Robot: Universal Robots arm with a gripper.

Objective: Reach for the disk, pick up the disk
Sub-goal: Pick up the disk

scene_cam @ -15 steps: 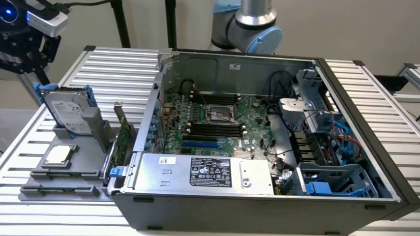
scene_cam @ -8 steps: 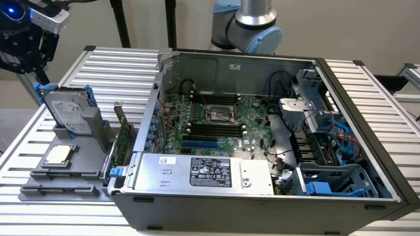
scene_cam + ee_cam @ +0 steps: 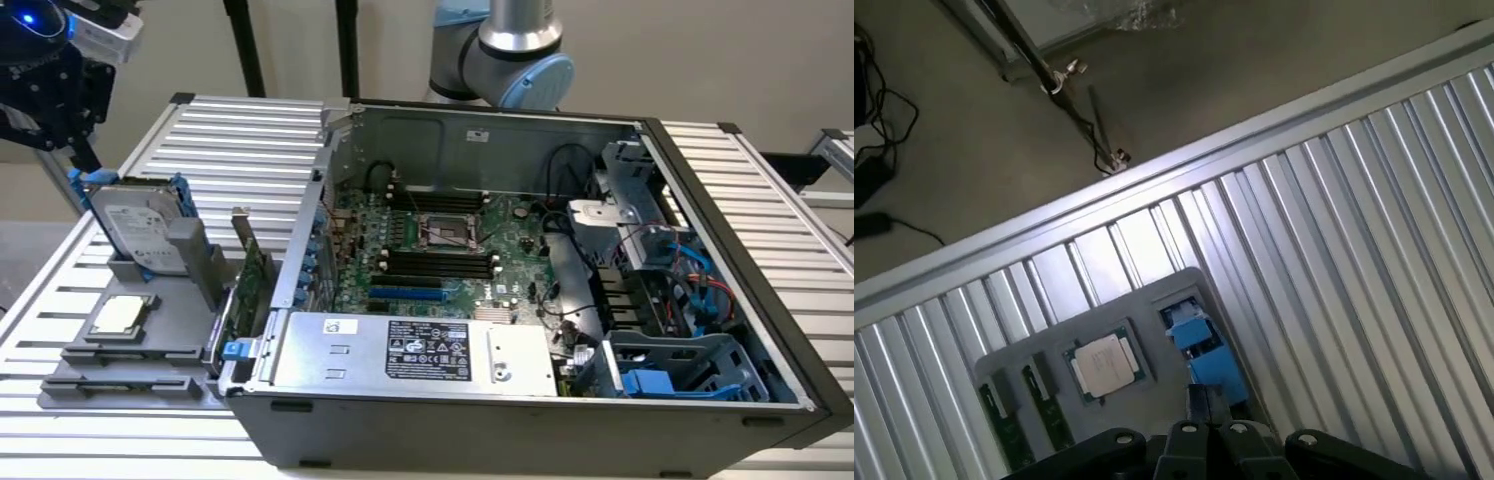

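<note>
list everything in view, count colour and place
disk: 1, silver-grey with blue rails, upright in the holder, exterior view's left
chip: 1, silver, flat on the holder near the disk
holder: 1, grey, on the table beside the case
case: 1, dark grey, open, middle of the table
power supply: 1, silver with black label, inside the case
motherboard: 1, green, inside the case
table: 1, silver slats, under everything
arm: 1, grey, behind the case
gripper: 1, black, shut, tips at the disk's blue rail

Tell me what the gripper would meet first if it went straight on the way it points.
Most likely the disk: the shut gripper points down at its blue top rail, which lies just ahead of it. Whether the two touch is unclear.
</note>
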